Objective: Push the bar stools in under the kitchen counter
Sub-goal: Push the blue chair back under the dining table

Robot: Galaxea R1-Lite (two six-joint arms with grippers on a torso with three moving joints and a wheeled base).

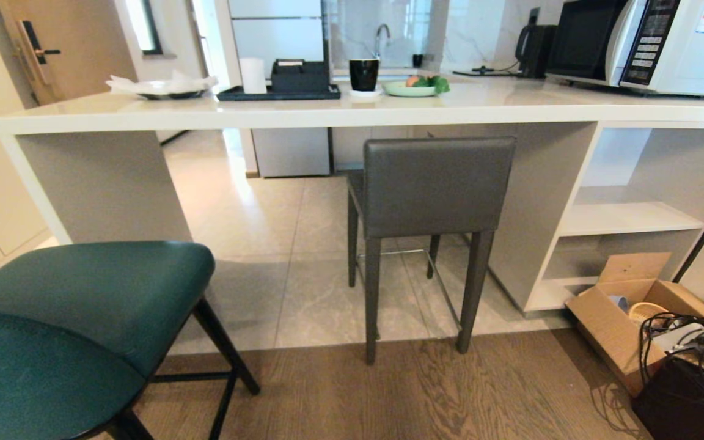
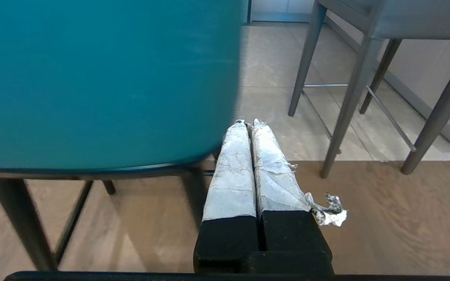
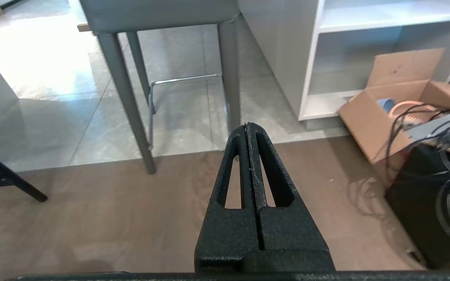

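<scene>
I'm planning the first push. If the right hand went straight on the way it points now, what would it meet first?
Probably the grey stool: the shut right hand points over bare floor toward its nearer right leg, with nothing between. Depth is unclear, so it might slip just past that leg.

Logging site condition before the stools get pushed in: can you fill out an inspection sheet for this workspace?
Surface: kitchen counter glossy, loaded.
Job's things: teal stool out on the wood floor; grey stool partly under.
Clutter: tray, mug, plates, microwave; open cardboard box on floor.
Grippers: left gripper shut, empty, beside the teal stool; right gripper shut, empty.
Cables: black tangle by box.
Surroundings: door, cabinets, open shelves.
</scene>
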